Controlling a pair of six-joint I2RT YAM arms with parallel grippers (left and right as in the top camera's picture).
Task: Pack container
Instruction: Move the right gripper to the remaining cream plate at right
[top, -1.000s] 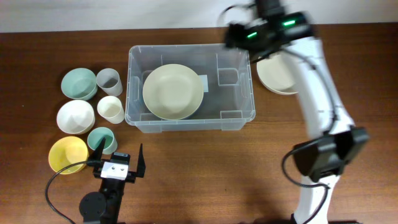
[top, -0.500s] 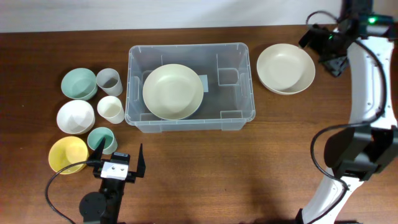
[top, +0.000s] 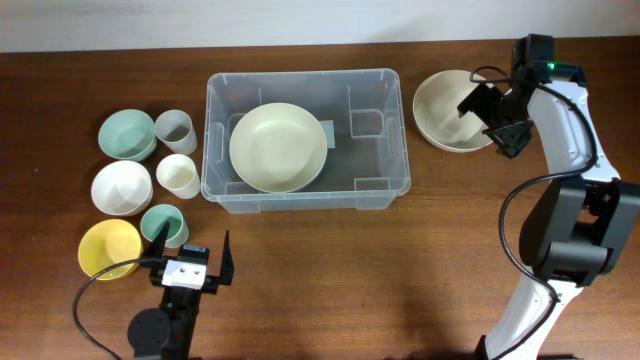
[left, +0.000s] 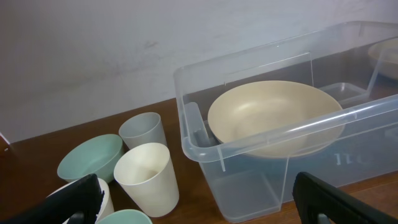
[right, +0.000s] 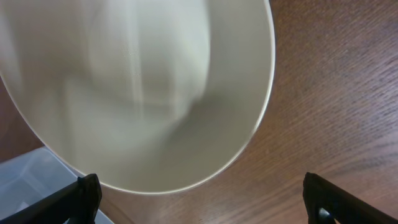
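The clear plastic container (top: 372, 152) stands mid-table with a cream bowl (top: 277, 147) lying in its left half. A second cream bowl (top: 445, 112) rests on the wood to the container's right. My right gripper (top: 488, 118) hovers open over that bowl's right rim, nothing between its fingers. In the right wrist view the bowl (right: 143, 87) fills the frame above the open gripper (right: 202, 205). My left gripper (top: 193, 250) sits open and empty at the front left. In the left wrist view the gripper (left: 199, 211) faces the container (left: 261, 180) and its bowl (left: 273, 115).
Left of the container stand a teal bowl (top: 126, 134), a grey cup (top: 174, 130), a white bowl (top: 122, 187), a cream cup (top: 179, 175), a teal cup (top: 163, 225) and a yellow bowl (top: 109, 249). The container's corner (right: 25, 180) shows beside the right gripper.
The right arm swung from above the container's back right corner out to the far right, then came in over the loose bowl's right rim. The left arm has not moved.
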